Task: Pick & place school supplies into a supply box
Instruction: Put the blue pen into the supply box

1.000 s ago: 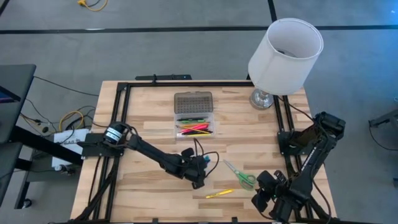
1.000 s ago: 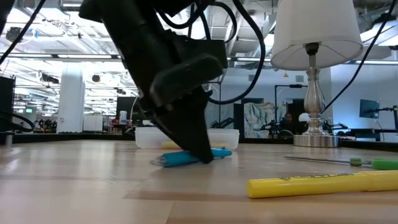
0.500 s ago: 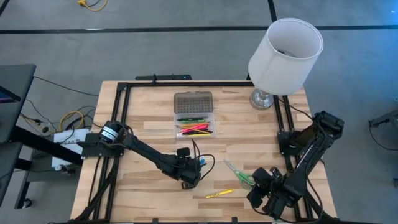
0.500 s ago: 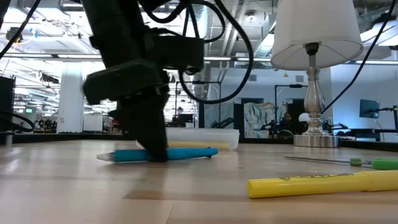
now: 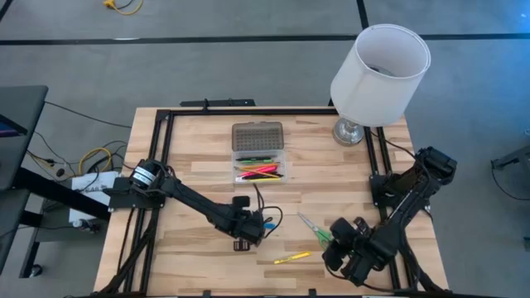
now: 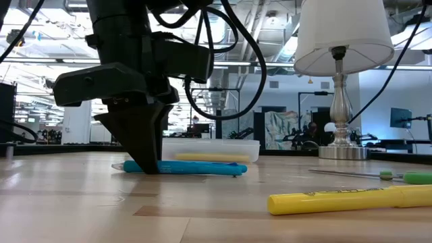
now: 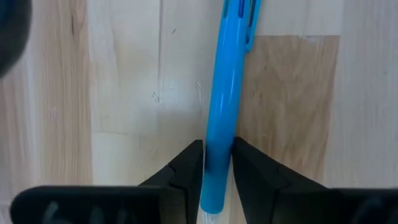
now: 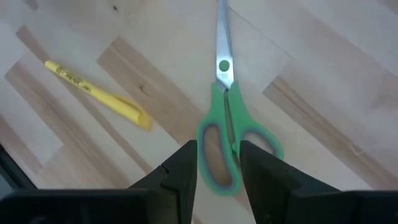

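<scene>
Looking down: left pincer at a blue pen on the worktop; right pincer above green scissors; yellow marker between them; box well behind, pens inside.
Low view: left pincer tips on the worktop, pen lying flat.
Left wrist: fingers pinching the pen.
Right wrist: fingers spread over the scissors; marker beside.
</scene>
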`<state>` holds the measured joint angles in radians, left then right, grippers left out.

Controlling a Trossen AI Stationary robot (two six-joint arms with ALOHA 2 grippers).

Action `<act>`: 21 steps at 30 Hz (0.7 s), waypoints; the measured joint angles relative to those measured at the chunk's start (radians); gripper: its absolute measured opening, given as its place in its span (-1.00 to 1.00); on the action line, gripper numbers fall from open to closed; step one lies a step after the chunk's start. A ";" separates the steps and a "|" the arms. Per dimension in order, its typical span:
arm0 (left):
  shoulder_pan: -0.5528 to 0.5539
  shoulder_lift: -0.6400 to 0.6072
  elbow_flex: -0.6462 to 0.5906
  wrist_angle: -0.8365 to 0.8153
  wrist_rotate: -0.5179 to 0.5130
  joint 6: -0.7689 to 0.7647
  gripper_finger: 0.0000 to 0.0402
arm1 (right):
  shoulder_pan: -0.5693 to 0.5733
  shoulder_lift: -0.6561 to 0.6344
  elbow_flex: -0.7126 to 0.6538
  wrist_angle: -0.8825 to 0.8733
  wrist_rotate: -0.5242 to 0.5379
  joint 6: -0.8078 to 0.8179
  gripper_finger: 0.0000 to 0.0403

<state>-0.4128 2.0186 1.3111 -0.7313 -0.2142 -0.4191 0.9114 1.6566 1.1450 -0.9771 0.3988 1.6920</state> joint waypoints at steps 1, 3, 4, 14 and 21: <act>0.001 0.000 0.000 0.005 0.006 0.014 -0.58 | -0.002 0.000 0.000 0.000 0.000 -0.001 -0.44; 0.003 0.000 -0.002 0.022 0.021 0.046 -0.57 | -0.006 0.000 0.000 0.001 0.000 -0.001 -0.44; 0.004 0.000 -0.002 0.033 0.027 0.063 -0.56 | -0.006 0.000 0.000 0.003 0.000 -0.001 -0.44; 0.040 -0.001 -0.003 0.089 0.083 0.134 -0.41 | -0.006 0.000 0.000 0.038 0.000 0.000 -0.44; 0.065 -0.001 -0.003 0.118 0.149 0.150 -0.32 | -0.006 0.000 0.000 0.048 0.000 0.001 -0.44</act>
<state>-0.3476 2.0178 1.3083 -0.6136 -0.0647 -0.2688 0.9058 1.6566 1.1450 -0.9295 0.3988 1.6932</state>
